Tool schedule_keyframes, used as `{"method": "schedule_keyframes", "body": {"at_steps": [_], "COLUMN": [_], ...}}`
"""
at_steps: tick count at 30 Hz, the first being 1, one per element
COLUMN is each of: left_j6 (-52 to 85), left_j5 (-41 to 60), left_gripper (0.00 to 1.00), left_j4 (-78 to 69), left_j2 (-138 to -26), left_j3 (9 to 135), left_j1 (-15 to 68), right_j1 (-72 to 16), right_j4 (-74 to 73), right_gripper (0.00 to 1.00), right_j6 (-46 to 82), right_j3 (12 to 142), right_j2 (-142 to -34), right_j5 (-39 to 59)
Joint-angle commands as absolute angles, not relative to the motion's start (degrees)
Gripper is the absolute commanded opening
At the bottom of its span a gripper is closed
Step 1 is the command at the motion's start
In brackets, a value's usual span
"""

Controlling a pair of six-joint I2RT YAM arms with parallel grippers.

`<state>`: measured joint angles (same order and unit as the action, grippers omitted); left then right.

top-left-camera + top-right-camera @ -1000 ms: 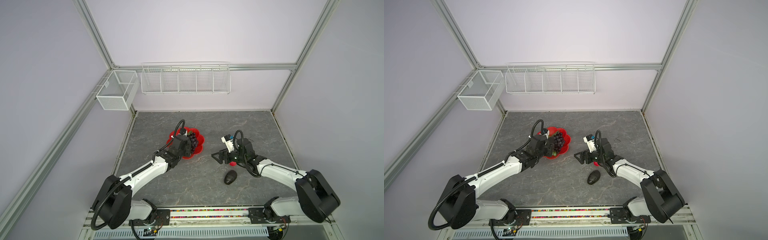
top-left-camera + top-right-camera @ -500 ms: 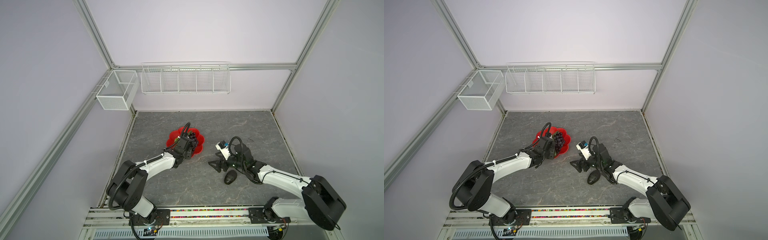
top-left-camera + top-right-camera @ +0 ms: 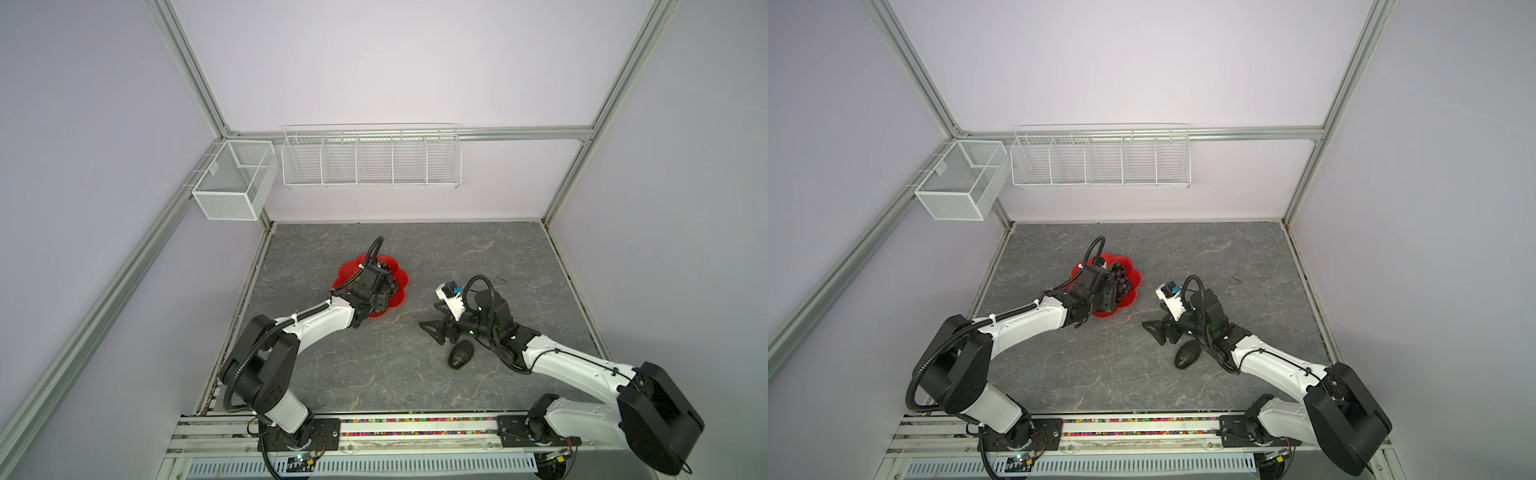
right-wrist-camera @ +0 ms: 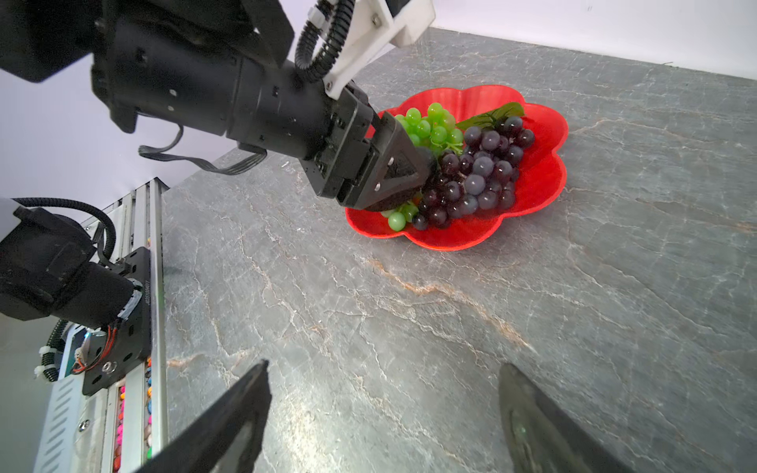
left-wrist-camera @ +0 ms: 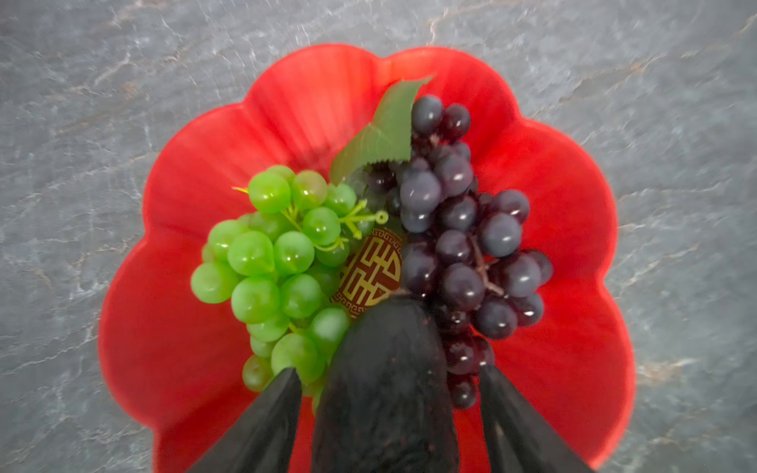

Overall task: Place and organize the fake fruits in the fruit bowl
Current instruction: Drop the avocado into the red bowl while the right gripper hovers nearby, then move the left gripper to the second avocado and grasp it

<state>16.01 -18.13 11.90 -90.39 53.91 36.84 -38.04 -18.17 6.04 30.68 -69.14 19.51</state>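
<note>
On a grey marbled tabletop, a glossy red scalloped plastic bowl is filled with a dark purple grape bunch, a green grape bunch and a dark bumpy oval fruit, which is flanked, untouched, by the spread left gripper. A second dark oval is seen on the table beside the spread, empty right gripper.

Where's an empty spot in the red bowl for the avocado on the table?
Bare red shows between the green grape bunch and the fruit bowl rim, between the dark purple grape bunch and the rim, and beside the leaf. The middle is crowded: both bunches, an avocado and the open left gripper fill it.
</note>
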Motion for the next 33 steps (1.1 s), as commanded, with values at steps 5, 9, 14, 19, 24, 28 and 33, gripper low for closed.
{"method": "schedule_keyframes", "body": {"at_steps": [5,9,14,19,24,28,33], "left_j6": [16.3,14.8,15.0,13.9,14.1,11.6,11.3], "left_j5": [-14.2,-6.9,7.8,7.5,8.8,8.9,10.1], "left_gripper": [0.7,0.71,0.73,0.73,0.74,0.74,0.75], "left_j4": [12.5,10.8,10.7,9.1,4.4,6.8,5.7], "left_j2": [-83.9,-79.0,-82.2,-87.9,-92.3,-97.0,-100.1], "left_j3": [52.8,51.1,53.2,53.7,54.7,58.2,60.1], "left_j1": [37.4,40.4,47.5,57.1,62.5,64.8,66.2], "right_j1": [-38.2,-37.9,-36.6,-36.6,-36.5,-36.5,-36.5], "right_j4": [-15.7,-9.6,-1.7,6.6,22.8,27.2,29.1], "right_gripper": [0.88,0.88,0.88,0.88,0.89,0.89,0.89], "right_j6": [6.9,7.2,10.9,17.2,20.5,22.9,23.5], "right_j3": [29.7,29.3,25.3,19.1,18.4,18.0,18.3], "right_j2": [-65.4,-61.0,-54.0,-36.7,-17.5,-9.0,-7.5], "right_j5": [20.2,17.1,15.1,14.3,8.1,8.1,8.6]}}
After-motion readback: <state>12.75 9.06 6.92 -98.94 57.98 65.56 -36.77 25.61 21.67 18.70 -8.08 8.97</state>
